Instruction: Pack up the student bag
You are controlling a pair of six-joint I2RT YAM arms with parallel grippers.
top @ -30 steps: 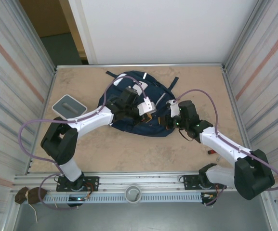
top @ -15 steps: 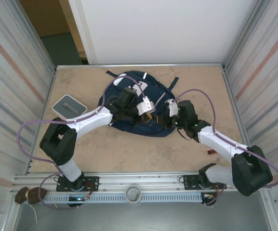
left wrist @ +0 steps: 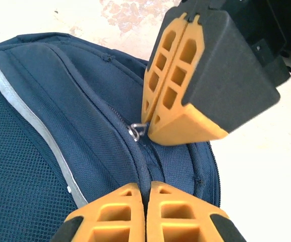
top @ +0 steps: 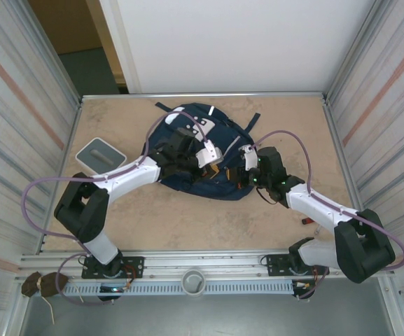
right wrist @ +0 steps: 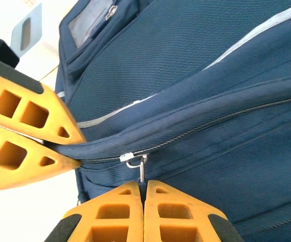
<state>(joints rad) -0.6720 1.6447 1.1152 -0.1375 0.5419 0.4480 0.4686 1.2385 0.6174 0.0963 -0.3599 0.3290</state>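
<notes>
The navy student bag (top: 187,143) lies flat in the middle of the table, its white stripe (left wrist: 29,111) running beside the zipper. My left gripper (left wrist: 146,185) is shut on a ridge of bag fabric along the zipper line, and it comes in from the left edge of the right wrist view (right wrist: 78,150). My right gripper (right wrist: 144,184) is shut on the zipper pull (right wrist: 141,169), just under the silver slider (right wrist: 127,157). The left wrist view has the right gripper (left wrist: 148,132) touching that slider (left wrist: 136,130). From above, the two grippers meet over the bag, a little right of its centre.
A grey lidded box (top: 99,155) sits left of the bag. A small red item (top: 305,221) lies on the table beside the right arm. Corrugated metal walls close both sides, and a white panel stands behind the table's far edge.
The right gripper has shifted a little to the left over the bag, toward the left gripper. The left gripper has barely moved.
</notes>
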